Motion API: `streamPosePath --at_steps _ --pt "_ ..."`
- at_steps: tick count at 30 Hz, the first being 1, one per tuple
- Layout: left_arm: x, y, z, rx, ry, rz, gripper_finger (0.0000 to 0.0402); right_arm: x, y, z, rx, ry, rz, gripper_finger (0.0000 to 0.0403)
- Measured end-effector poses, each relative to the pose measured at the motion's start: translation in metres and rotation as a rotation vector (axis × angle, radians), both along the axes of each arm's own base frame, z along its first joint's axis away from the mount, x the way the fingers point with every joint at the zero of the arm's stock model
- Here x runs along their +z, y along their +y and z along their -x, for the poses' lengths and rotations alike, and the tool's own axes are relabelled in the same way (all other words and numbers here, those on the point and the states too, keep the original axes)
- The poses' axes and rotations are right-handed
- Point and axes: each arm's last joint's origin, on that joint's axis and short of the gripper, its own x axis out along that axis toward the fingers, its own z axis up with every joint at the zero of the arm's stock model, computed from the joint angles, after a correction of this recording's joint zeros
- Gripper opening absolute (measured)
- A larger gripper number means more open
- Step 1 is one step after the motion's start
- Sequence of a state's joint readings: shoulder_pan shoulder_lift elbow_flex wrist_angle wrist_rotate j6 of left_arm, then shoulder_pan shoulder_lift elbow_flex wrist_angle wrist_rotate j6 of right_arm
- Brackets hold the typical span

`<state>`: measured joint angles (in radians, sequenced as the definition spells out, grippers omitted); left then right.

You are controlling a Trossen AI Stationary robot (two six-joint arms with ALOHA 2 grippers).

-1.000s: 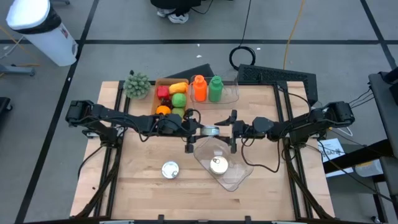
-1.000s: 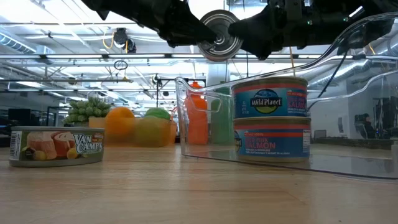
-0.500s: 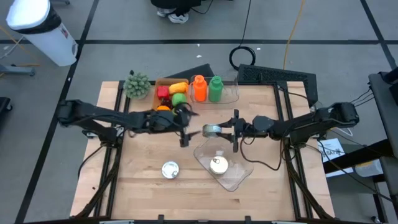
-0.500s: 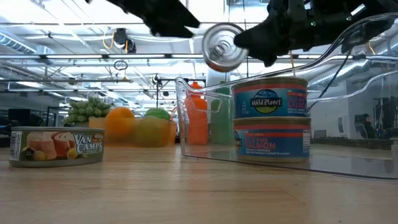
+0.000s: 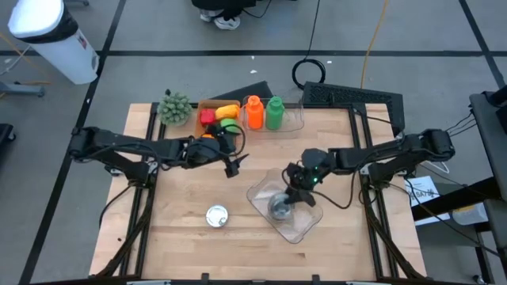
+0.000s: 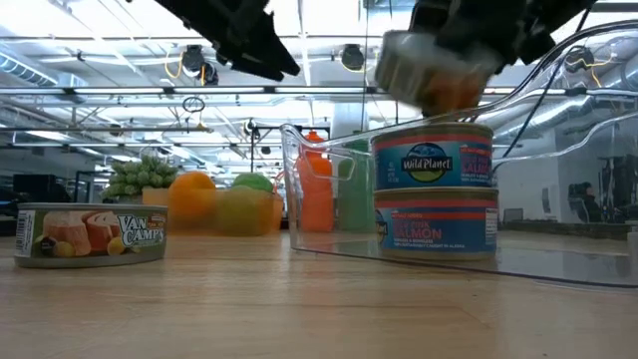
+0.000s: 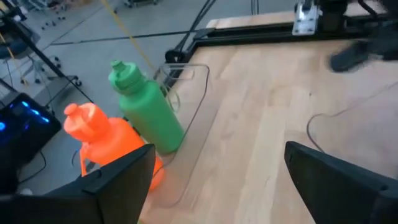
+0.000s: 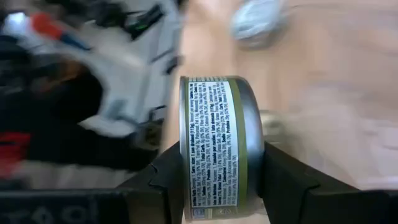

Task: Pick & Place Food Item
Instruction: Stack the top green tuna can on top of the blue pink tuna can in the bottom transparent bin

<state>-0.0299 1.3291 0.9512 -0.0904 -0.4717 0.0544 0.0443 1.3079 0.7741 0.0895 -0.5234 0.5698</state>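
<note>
Scene: a wooden table [image 5: 182, 202] seen from above, with two dark robot arms reaching in from either side.
Right claw [image 5: 295, 186]: hangs over the clear plastic bin [image 5: 305, 226] near the table's middle, fingers clamped on the flat ends of a small food can [image 8: 214, 146].
Held can: in the right wrist view it sits edge-on between the two fingers, printed label facing the camera. In the low view it is a blurred shape just above the two stacked cans [image 6: 434, 194] inside the bin, apparently not yet touching them.
Left claw [image 5: 230, 162]: fingers spread apart and holding nothing, hovering over bare wood near the box of fruit [image 5: 214, 123] at the table's far edge.
Other items: a loose can [image 5: 217, 215] stands on the table well to the left of the bin; a green bottle [image 7: 146, 106] and an orange bottle [image 7: 102, 140] stand in a second clear tray.
Handling: the can looks rigid, smooth-sided metal, moderately heavy for its size and likely slippery at the rim. It will not crush.
Where to hold: across lid and base, as now, seems the safest grip, since the curved wall could roll or slide between the fingers.
</note>
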Motion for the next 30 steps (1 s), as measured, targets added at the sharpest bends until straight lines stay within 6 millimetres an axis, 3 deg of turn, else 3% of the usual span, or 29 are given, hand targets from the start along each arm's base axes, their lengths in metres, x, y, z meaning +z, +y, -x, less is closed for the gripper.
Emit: streamPosePath --at_steps 5,17,25,30 --pt "-0.011 0.001 -0.008 0.005 0.032 0.004 0.0359 -0.006 0.012 -0.002 0.049 0.036 -0.036 0.0148" --pt "-0.016 0.000 -0.011 0.008 0.050 0.010 0.0371 -0.022 0.012 -0.011 0.005 0.091 -0.015 0.0148" --pt "-0.017 0.000 -0.011 0.008 0.052 0.010 0.0360 -0.025 0.011 -0.008 0.029 0.095 0.034 0.0277" --pt "-0.017 0.000 -0.011 0.008 0.053 0.010 0.0357 -0.024 0.010 -0.009 0.030 0.079 0.041 0.0311"
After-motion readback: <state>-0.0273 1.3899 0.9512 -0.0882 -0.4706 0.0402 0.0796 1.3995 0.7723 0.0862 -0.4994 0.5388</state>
